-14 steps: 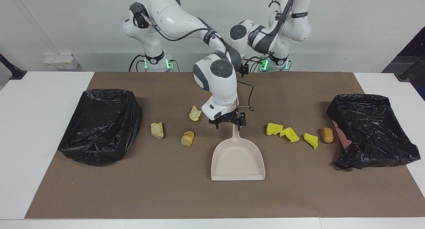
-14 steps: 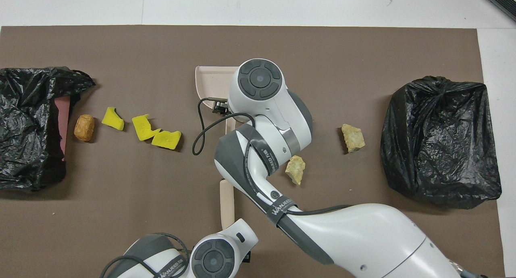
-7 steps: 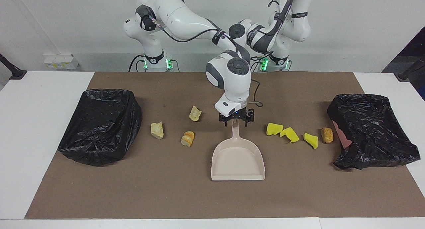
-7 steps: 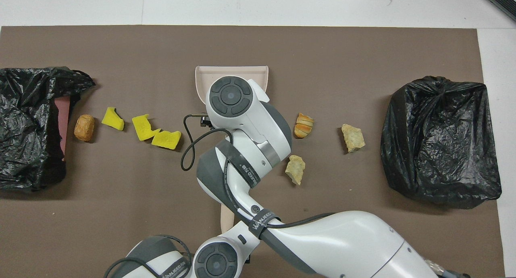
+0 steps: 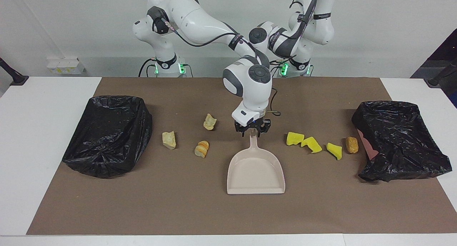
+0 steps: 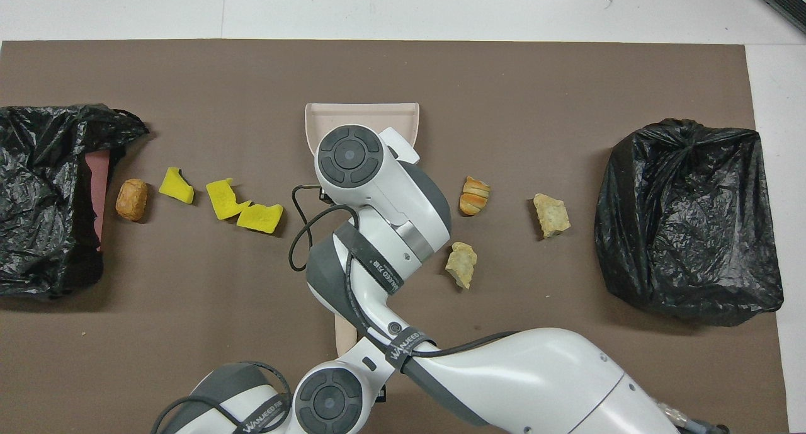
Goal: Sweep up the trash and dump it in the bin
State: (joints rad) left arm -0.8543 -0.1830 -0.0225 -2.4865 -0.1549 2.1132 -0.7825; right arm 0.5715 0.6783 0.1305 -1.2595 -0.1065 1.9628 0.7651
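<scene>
Right gripper (image 5: pixel 252 129) hangs over the dustpan (image 5: pixel 255 171) handle's pan-side end, grip not discernible; the dustpan's mouth opens away from the robots. Left gripper, hidden, is closed.

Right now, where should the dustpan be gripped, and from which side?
Grip the dustpan by its narrow handle, which points toward the robots; come straight down, jaws across its width. The rest lies flat and is too broad. The right gripper hangs over the handle's pan-side end.

A white table (image 5: pixel 46 124) carries a brown mat (image 5: pixel 200 206) with dustpan (image 5: pixel 255 171), scraps (image 5: pixel 169 139) and two black-bagged bins (image 5: pixel 107 135).
</scene>
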